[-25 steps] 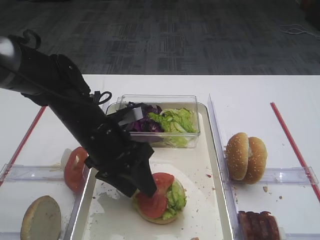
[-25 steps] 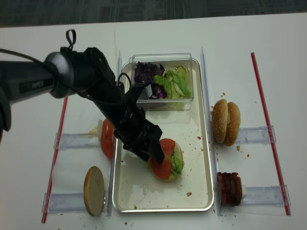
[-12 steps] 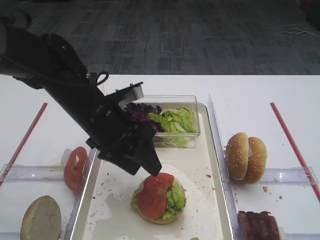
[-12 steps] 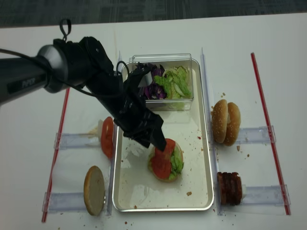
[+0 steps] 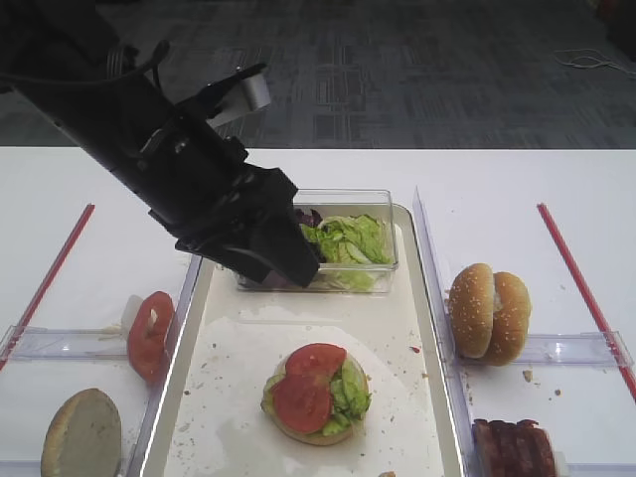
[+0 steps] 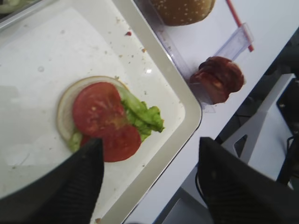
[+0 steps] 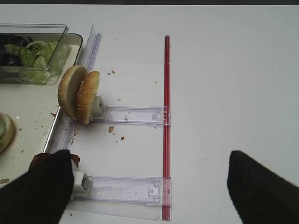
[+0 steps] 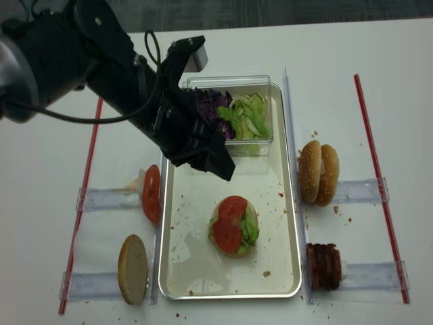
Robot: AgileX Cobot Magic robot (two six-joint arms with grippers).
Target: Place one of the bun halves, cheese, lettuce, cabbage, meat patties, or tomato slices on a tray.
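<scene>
Two tomato slices point(image 8: 230, 222) lie on lettuce point(image 8: 249, 229) in the tray point(image 8: 287, 230). Bun halves point(image 8: 319, 172) stand right of it, meat patties point(image 8: 323, 266) nearer.

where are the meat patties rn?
In the overhead view, the meat patties stand in a clear holder at the lower right, just outside the tray, below the two bun halves.

1 tray point(image 8: 291, 223), 2 tomato slices point(image 6: 100, 116) on it, 2 upright bun halves point(image 8: 319, 172).
</scene>
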